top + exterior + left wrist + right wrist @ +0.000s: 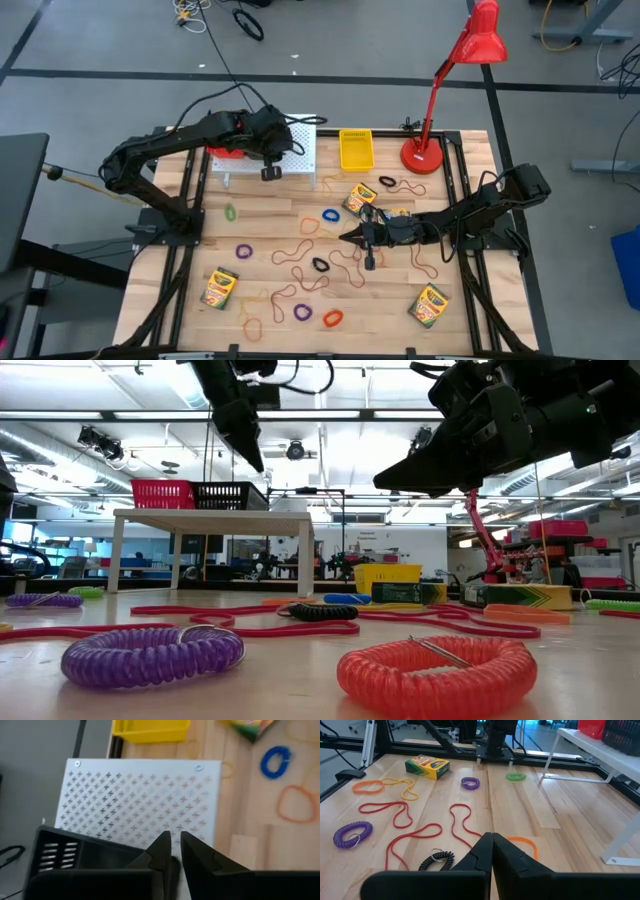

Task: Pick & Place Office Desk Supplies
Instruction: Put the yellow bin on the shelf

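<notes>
Right gripper (349, 238) hovering mid-table, fingers closed, holding nothing; black coil loop (320, 265) and red rubber band (293, 252) lying near. Left gripper (270, 173) hanging over white perforated stand (300, 160), fingers nearly closed, empty. Crayon box (358, 198) sitting beside the right arm.

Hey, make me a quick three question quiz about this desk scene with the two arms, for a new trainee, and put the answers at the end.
1. True or false: the right gripper is holding a crayon box.
2. How many crayon boxes lie on the table in the high view?
3. The left gripper is above which thing? A) the yellow bin B) the white perforated stand C) the red lamp

Key
1. False: its jaws are shut and empty, above red rubber bands.
2. Four: front left, front right, and two near the middle.
3. B, the white perforated stand, beside the yellow bin and red lamp.
</notes>
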Action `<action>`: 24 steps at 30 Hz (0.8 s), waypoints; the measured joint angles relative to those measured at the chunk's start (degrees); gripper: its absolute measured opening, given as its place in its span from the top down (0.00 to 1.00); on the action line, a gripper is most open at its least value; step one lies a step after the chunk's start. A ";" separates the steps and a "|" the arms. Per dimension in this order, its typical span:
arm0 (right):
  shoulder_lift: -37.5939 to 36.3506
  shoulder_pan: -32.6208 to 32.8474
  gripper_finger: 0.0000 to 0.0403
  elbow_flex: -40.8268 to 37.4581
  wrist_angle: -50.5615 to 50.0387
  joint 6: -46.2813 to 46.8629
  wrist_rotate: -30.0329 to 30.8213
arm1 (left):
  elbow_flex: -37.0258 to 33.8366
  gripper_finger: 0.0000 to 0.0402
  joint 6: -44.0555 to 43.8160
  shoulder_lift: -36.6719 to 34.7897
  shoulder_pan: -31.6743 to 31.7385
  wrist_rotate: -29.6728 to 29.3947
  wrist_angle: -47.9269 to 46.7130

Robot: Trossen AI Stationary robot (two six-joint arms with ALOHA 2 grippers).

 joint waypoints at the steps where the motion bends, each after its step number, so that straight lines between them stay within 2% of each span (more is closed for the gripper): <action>1: 0.00 0.11 0.97 0.00 -0.14 0.47 0.03 | -1.01 0.89 -0.46 -0.77 -0.47 1.41 1.85; 5: -0.44 0.21 0.97 0.00 -3.16 3.32 0.09 | -10.17 0.91 -2.25 -4.95 -1.94 10.28 14.98; 10: -4.57 -1.27 0.97 0.00 -11.60 9.26 5.59 | -25.74 0.96 -5.56 -11.06 -4.83 17.22 38.08; 13: -9.06 -4.14 0.97 0.01 -18.86 11.21 6.12 | -35.07 0.97 -7.99 -14.03 -7.56 17.75 52.03; 17: -13.50 -11.77 0.97 2.02 -31.57 11.88 6.17 | -47.13 0.97 -12.33 -16.45 -10.49 17.39 71.30; 21: -12.78 -20.94 0.98 8.12 -45.39 10.49 3.53 | -58.27 0.97 -17.10 -16.82 -11.68 17.29 91.00; 24: -10.36 -26.21 0.95 13.81 -53.20 6.12 3.49 | -64.59 0.97 -18.56 -16.84 -11.72 15.64 101.82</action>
